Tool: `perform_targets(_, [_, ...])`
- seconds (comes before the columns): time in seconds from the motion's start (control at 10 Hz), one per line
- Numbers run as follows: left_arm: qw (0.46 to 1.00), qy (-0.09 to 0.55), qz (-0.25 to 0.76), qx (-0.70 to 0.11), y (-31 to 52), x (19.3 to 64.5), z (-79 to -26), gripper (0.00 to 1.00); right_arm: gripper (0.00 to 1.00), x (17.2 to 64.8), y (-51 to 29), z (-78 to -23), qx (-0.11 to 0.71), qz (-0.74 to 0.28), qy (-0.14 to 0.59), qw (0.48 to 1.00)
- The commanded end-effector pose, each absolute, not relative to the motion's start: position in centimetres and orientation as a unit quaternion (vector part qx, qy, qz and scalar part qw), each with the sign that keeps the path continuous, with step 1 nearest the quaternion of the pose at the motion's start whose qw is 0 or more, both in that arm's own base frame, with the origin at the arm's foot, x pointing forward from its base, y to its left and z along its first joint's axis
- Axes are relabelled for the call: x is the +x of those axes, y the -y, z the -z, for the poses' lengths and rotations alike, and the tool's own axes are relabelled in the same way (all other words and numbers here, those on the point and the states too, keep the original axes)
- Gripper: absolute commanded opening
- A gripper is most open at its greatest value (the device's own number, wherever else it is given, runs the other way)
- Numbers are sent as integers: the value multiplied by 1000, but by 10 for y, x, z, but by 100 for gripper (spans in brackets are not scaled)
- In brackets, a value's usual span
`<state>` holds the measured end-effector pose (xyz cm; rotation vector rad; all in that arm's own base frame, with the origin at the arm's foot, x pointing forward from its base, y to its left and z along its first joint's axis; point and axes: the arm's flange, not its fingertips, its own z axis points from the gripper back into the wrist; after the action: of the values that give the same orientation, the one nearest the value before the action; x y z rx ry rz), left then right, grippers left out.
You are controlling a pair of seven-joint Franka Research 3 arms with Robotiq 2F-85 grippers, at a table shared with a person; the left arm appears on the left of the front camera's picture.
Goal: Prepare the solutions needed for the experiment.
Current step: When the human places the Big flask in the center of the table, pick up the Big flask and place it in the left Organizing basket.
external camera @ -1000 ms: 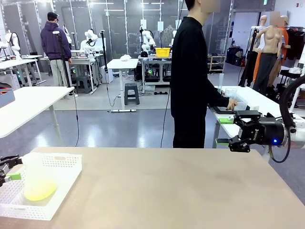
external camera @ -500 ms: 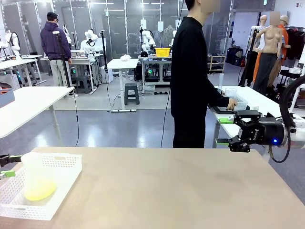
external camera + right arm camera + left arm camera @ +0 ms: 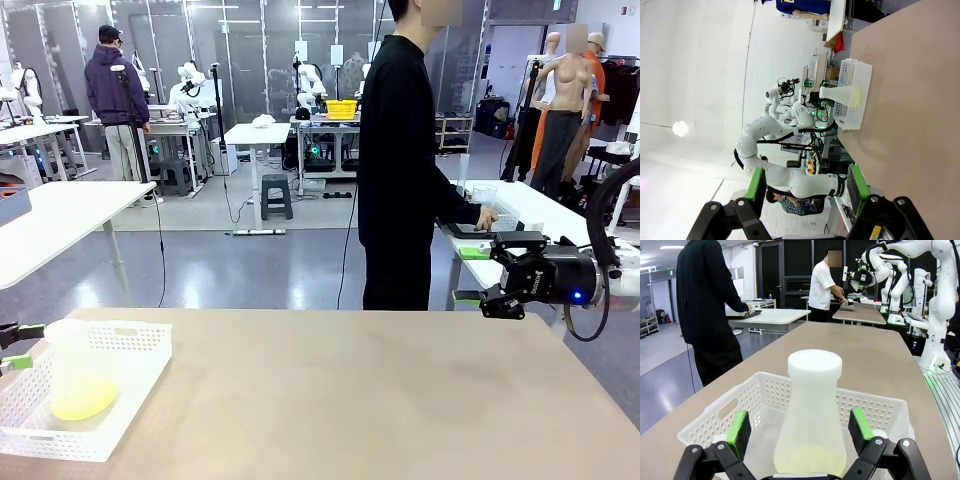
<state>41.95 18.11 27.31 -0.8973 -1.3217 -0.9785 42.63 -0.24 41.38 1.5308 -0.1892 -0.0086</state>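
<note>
Left wrist view: solutions (image 3: 810, 460) in upright flask (image 3: 811, 412), neck upward.

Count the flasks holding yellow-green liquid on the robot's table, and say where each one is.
1: the flask stands upright inside the white basket at the table's left end; the basket's walls could hide smaller labware.

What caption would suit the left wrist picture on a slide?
The left tool, open, straddles a translucent flask holding shallow yellow-green liquid, standing in a white perforated basket.
</note>
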Motion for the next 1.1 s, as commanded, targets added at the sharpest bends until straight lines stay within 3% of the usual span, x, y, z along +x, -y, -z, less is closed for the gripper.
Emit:
perform_targets(0.0, [591, 565, 427, -387, -180, 417, -276, 100, 82, 426, 2, -415, 692, 2, 86, 717])
perform_targets(0.5, [592, 568, 421, -386, -181, 420, -273, 100, 82, 426, 2, -415, 692, 2, 86, 717])
perform_targets(0.7, [615, 583, 348, -401, -214, 431, -296, 100, 82, 426, 2, -415, 692, 2, 86, 717])
perform_targets(1.0, [632, 457, 294, -553, -232, 438, -351, 100, 82, 426, 2, -415, 692, 2, 86, 717])
